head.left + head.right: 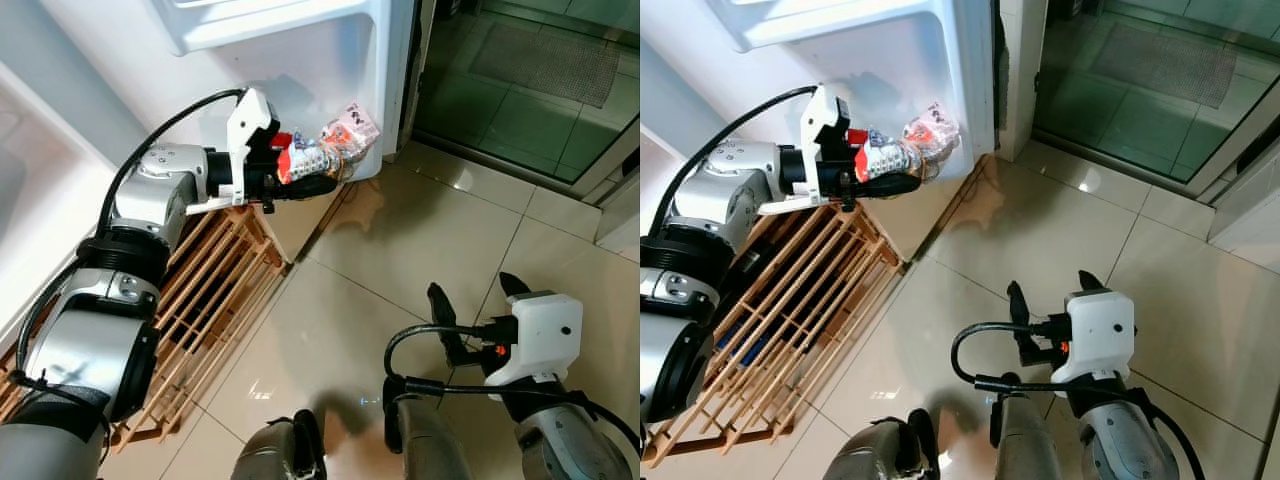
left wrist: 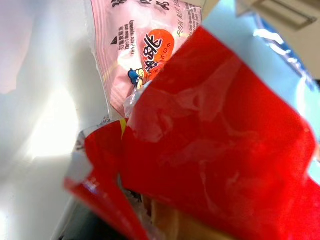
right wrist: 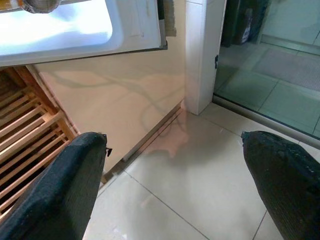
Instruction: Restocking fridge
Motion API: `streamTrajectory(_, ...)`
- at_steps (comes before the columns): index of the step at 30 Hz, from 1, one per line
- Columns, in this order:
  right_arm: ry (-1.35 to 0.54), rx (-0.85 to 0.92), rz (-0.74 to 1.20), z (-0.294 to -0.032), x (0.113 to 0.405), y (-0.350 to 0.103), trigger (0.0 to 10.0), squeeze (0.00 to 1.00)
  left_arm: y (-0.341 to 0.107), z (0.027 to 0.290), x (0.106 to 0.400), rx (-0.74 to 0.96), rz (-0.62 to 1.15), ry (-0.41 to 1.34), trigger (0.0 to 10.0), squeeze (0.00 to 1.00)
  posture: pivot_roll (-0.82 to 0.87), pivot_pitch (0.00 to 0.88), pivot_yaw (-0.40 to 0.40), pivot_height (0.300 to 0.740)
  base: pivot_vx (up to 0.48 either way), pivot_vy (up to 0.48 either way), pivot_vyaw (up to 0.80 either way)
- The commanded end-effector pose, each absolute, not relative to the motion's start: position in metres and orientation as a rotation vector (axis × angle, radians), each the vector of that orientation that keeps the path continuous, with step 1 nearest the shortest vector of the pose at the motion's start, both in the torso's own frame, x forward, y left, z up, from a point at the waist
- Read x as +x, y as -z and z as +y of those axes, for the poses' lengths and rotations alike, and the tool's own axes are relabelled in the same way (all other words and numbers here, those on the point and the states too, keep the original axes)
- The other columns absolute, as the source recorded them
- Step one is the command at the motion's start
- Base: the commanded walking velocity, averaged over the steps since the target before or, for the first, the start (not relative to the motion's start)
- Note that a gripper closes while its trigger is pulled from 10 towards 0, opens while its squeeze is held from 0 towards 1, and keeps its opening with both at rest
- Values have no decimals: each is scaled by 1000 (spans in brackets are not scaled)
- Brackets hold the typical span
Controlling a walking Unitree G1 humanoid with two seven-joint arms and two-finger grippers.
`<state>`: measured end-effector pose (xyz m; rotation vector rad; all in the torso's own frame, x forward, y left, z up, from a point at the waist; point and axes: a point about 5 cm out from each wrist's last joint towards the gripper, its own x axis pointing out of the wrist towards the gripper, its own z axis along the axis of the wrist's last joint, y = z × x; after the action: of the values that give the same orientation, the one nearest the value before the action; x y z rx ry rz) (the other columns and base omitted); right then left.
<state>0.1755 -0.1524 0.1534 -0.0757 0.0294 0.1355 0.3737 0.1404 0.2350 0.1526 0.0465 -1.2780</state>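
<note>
The left end effector [image 1: 305,172] grasps the snack packets [image 1: 335,143] loosely by one end, so they may slip before reaching the fridge door [image 1: 300,60] just beyond it

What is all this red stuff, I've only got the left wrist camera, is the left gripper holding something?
Observer: Yes. The left gripper is shut on snack packs, a red and blue one at the near end and a pink one at the far end.
Operator: Where are they relative to the fridge?
Observer: The packs are raised against the lower corner of the open fridge door, below the door shelf.
Operator: What's under that arm?
Observer: A wooden rack lying on the tiled floor.
Operator: And the right gripper?
Observer: The right gripper is high over the floor, open and holding nothing.
</note>
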Motion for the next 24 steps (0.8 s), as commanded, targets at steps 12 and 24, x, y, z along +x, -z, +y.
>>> streamTrajectory(12,-126,-101,-26,-157,190,-157,10000,0,-242,121,312,358,-45,1601,10000,0,-300,239,139,740,0,0,0)
streamTrajectory(24,-149,-130,-65,-160,213,-158,10000,0,-321,107,309,263,-437,1427,10000,0,-297,151,137,740,0,0,0)
